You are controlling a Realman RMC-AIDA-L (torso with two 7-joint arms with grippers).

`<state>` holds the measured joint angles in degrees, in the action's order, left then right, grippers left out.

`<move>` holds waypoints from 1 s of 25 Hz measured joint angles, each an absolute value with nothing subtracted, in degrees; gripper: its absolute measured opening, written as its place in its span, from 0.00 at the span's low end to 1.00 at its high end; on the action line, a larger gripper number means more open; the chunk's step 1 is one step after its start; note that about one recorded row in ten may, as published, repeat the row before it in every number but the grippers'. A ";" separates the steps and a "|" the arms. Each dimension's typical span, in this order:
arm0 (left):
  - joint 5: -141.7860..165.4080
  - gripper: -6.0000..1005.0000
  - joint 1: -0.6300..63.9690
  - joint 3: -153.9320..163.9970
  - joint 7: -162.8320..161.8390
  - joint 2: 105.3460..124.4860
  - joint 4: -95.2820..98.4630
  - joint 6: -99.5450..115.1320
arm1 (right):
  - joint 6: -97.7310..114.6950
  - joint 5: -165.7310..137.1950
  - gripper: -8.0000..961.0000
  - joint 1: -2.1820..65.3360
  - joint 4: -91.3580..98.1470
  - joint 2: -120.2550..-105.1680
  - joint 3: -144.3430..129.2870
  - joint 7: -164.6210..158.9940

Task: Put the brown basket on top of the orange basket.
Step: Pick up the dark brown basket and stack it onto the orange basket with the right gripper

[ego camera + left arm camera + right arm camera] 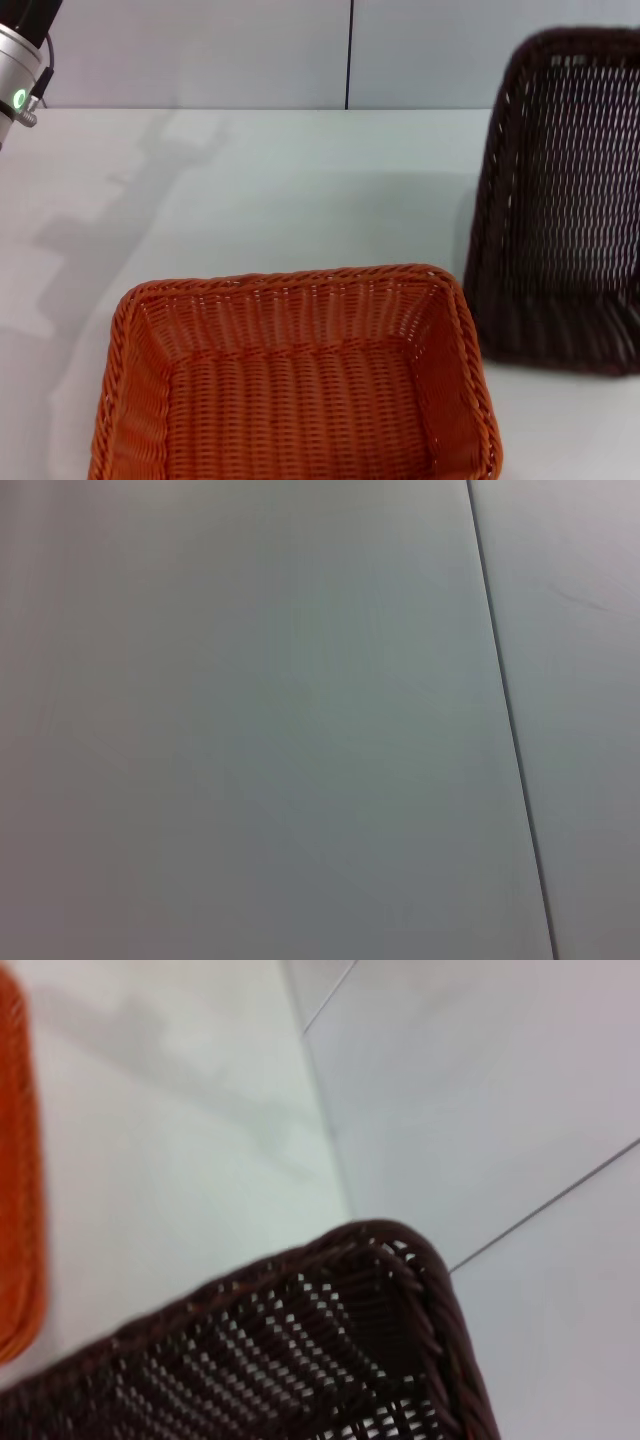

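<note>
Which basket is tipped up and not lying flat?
The brown basket, on the robot's right. It is tilted steeply, its inside facing the head camera. The orange basket lies flat on the table, open side up.

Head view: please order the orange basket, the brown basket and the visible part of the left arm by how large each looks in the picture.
1. Orange basket, nearest the camera.
2. Brown basket, tilted up and cut off at the picture's edge, so its rank against the orange one is unsure.
3. Left arm, only a small part at the corner.
</note>
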<state>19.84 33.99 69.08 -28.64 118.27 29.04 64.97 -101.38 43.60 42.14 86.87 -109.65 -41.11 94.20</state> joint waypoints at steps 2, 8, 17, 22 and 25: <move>19.86 0.82 33.87 69.08 -28.65 118.23 29.18 65.02 | -100.45 46.85 0.20 41.73 86.94 -109.03 -40.20 94.91; 19.87 0.82 32.25 69.22 -28.66 118.14 31.20 65.05 | -95.93 57.18 0.20 41.33 86.21 -108.52 -36.26 99.94; 19.86 0.82 31.17 69.07 -29.27 118.12 31.49 65.06 | -89.43 71.25 0.20 40.01 81.00 -109.01 -33.18 108.69; 19.86 0.82 30.75 69.05 -29.42 118.12 31.82 65.13 | -89.85 72.53 0.19 40.75 76.93 -108.77 -34.13 115.84; 19.86 0.82 30.75 69.06 -29.48 118.12 31.82 65.13 | -90.59 72.84 0.19 41.19 75.95 -108.33 -36.62 118.65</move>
